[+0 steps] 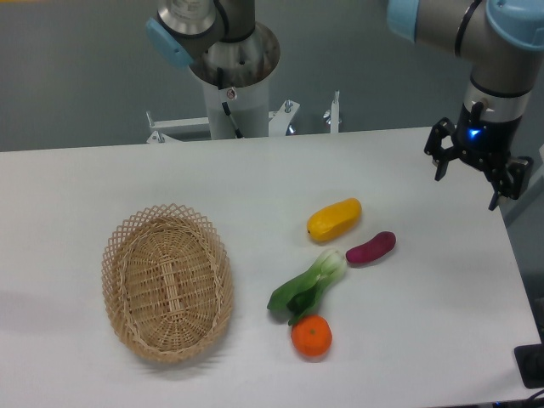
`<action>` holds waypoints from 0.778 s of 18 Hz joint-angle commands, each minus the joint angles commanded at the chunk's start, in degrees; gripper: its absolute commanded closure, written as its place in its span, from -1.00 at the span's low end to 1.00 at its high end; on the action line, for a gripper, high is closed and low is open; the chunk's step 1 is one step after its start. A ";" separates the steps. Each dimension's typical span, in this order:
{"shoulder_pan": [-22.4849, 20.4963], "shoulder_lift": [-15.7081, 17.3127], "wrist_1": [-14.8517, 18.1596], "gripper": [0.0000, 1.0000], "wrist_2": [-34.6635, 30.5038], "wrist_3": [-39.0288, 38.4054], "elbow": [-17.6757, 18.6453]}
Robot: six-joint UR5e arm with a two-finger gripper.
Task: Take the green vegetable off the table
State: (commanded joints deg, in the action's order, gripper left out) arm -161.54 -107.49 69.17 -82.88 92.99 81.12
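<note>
The green vegetable (308, 286) lies on the white table (408, 323), right of centre. Its pale stalk end points up-right and its dark leaves point down-left. My gripper (468, 183) hangs at the far right of the table, well up and to the right of the vegetable. Its black fingers are spread apart and hold nothing.
A yellow oblong fruit (334, 219) lies just above the vegetable. A purple eggplant-like piece (371, 247) lies to its right. An orange (311, 337) touches the leaf end from below. A wicker basket (167, 281) stands at the left. The arm's base column (233, 85) is at the back.
</note>
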 joint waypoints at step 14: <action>1.67 0.00 -4.03 -1.00 0.00 -3.16 4.38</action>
State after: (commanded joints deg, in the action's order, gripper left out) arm -159.88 -107.49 65.14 -82.88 89.83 85.51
